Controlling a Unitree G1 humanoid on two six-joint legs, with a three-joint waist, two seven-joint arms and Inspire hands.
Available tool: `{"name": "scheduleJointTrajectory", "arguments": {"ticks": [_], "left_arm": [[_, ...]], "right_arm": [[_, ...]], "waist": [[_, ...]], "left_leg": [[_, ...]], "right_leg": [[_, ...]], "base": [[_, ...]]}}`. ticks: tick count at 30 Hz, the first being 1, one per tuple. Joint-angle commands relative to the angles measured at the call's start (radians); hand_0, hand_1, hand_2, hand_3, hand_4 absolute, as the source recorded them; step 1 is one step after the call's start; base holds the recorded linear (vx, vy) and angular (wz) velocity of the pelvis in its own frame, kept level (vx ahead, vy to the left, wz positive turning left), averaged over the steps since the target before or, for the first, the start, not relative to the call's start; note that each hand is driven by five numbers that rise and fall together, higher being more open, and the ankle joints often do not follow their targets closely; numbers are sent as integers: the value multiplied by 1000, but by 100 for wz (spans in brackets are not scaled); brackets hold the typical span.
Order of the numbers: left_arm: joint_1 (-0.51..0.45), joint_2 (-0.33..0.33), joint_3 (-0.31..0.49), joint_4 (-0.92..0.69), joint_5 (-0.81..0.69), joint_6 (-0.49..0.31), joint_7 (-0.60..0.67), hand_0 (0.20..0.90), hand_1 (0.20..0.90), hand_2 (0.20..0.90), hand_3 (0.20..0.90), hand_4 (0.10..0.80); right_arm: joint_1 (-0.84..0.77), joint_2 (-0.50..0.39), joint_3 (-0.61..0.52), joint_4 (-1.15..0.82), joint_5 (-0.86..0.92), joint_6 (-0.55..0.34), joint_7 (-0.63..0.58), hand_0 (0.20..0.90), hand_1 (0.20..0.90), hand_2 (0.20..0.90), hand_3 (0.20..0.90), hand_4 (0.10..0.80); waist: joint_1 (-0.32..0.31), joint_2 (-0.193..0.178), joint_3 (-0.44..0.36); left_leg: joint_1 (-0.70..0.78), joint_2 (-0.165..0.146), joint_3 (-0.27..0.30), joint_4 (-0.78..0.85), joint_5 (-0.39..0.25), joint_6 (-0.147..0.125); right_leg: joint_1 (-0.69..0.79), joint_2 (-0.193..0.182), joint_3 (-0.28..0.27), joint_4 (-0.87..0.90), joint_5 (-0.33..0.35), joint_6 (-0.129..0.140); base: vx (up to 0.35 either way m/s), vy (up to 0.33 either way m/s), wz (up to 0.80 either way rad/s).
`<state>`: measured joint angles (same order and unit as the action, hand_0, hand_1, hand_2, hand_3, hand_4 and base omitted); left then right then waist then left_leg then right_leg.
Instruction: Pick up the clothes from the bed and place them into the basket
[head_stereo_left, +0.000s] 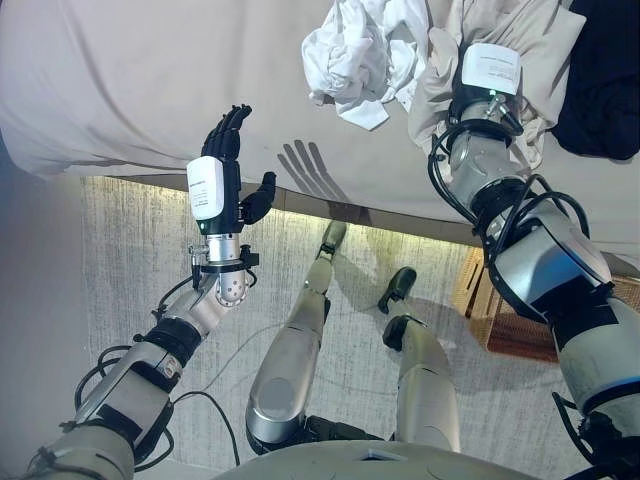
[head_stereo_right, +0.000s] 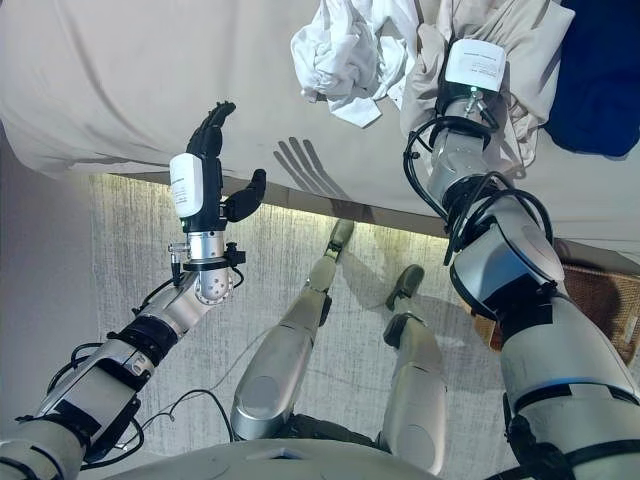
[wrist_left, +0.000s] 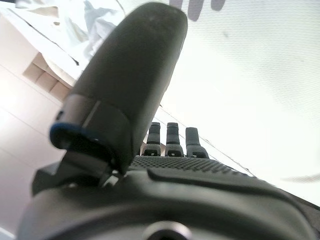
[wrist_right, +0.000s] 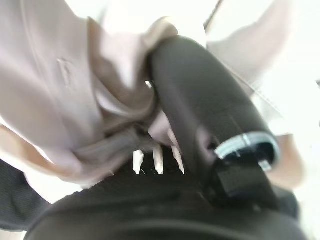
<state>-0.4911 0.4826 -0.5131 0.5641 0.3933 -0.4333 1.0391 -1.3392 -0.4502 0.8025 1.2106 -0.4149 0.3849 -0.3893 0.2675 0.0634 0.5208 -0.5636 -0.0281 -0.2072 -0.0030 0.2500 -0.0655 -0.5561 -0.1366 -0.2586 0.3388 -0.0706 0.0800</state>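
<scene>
A crumpled beige garment (head_stereo_left: 545, 45) lies on the bed (head_stereo_left: 130, 80) at the far right. My right hand (wrist_right: 200, 100) is buried in it, thumb pressed over a bunched fold of the beige cloth (wrist_right: 70, 95); from the head only the fingers are hidden. A white garment (head_stereo_left: 355, 50) lies heaped just left of it. A dark blue garment (head_stereo_left: 605, 80) rests at the bed's right end. My left hand (head_stereo_left: 225, 150) is raised over the bed's near edge, open and holding nothing. The wicker basket (head_stereo_left: 500, 320) stands on the floor to the right, partly behind my right arm.
The bed's near edge (head_stereo_left: 350, 215) runs across the view, with a pale woven rug (head_stereo_left: 130, 270) on the floor below it. The bed's left half is bare sheet.
</scene>
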Motion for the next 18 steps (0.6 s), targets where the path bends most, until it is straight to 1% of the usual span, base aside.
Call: {"name": "scheduleJointTrajectory", "arguments": {"ticks": [1, 5, 7, 8, 9, 10, 12, 13, 15, 18], "left_arm": [[-39, 26, 46, -93, 16, -82, 72, 900, 900, 900, 900, 800], [-39, 35, 44, -104, 3, -96, 72, 900, 900, 900, 900, 800], [-35, 37, 50, -112, -6, -98, 62, 900, 900, 900, 900, 800], [-37, 40, 48, -116, -17, -95, 54, 900, 900, 900, 900, 800], [-37, 42, 49, -119, -25, -93, 46, 900, 900, 900, 900, 800], [-30, 47, 52, -124, -27, -95, 42, 900, 900, 900, 900, 800], [-21, 58, 60, -133, -38, -93, 36, 900, 900, 900, 900, 800], [-21, 58, 60, -133, -38, -93, 36, 900, 900, 900, 900, 800], [-16, 69, 66, -135, -58, -93, 27, 900, 900, 900, 900, 800], [-7, 71, 70, -132, -58, -96, 27, 900, 900, 900, 900, 800]], "right_arm": [[-53, -76, 77, 44, -53, 105, 84, 900, 900, 900, 900, 800], [-89, -96, 118, 70, -119, 163, 134, 900, 900, 900, 900, 800], [-100, -108, 132, 76, -120, 166, 172, 900, 900, 900, 900, 800], [-105, -114, 140, 81, -86, 154, 158, 754, 754, 754, 730, 630], [-111, -119, 145, 81, -74, 129, 153, 300, 300, 300, 200, 100], [-115, -130, 144, 69, -52, 100, 159, 300, 300, 300, 200, 100], [-124, -150, 135, 52, -15, 46, 131, 300, 300, 300, 200, 100], [-124, -150, 134, 52, -15, 46, 131, 300, 300, 300, 200, 100], [-126, -169, 126, 35, -4, 5, 97, 300, 300, 300, 200, 100], [-128, -185, 117, 8, -15, -26, 70, 300, 300, 300, 200, 100]], "waist": [[6, 16, -1], [10, 28, -1], [12, 33, -1], [12, 35, -1], [11, 35, -1], [10, 36, -1], [7, 34, -1], [7, 34, -1], [3, 31, -1], [-4, 27, -1]], "left_leg": [[-28, -25, 70, 81, -99, 68], [-67, -28, 74, 100, -95, 67], [-81, -28, 74, 105, -93, 66], [-90, -27, 75, 108, -92, 66], [-95, -28, 75, 112, -91, 66], [-102, -27, 74, 118, -92, 66], [-108, -25, 76, 125, -93, 64], [-108, -25, 76, 125, -93, 64], [-110, -23, 77, 131, -96, 64], [-113, -23, 80, 138, -97, 66]], "right_leg": [[-38, 16, 6, -17, 78, -11], [-76, 22, 9, 12, 67, -18], [-90, 23, 8, 22, 62, -20], [-98, 23, 6, 27, 61, -22], [-103, 24, 7, 30, 60, -23], [-111, 26, 9, 38, 58, -24], [-118, 31, 14, 49, 54, -27], [-118, 31, 14, 49, 54, -27], [-120, 35, 18, 54, 53, -27], [-122, 41, 23, 55, 54, -28]], "base": [[-34, -1, -7], [-47, 16, -2], [-45, 8, 3], [-38, 6, 1], [-37, 6, 1], [-31, 5, 3], [-17, 7, 2], [0, 0, 0], [0, 0, 0], [-20, 10, -2]]}}
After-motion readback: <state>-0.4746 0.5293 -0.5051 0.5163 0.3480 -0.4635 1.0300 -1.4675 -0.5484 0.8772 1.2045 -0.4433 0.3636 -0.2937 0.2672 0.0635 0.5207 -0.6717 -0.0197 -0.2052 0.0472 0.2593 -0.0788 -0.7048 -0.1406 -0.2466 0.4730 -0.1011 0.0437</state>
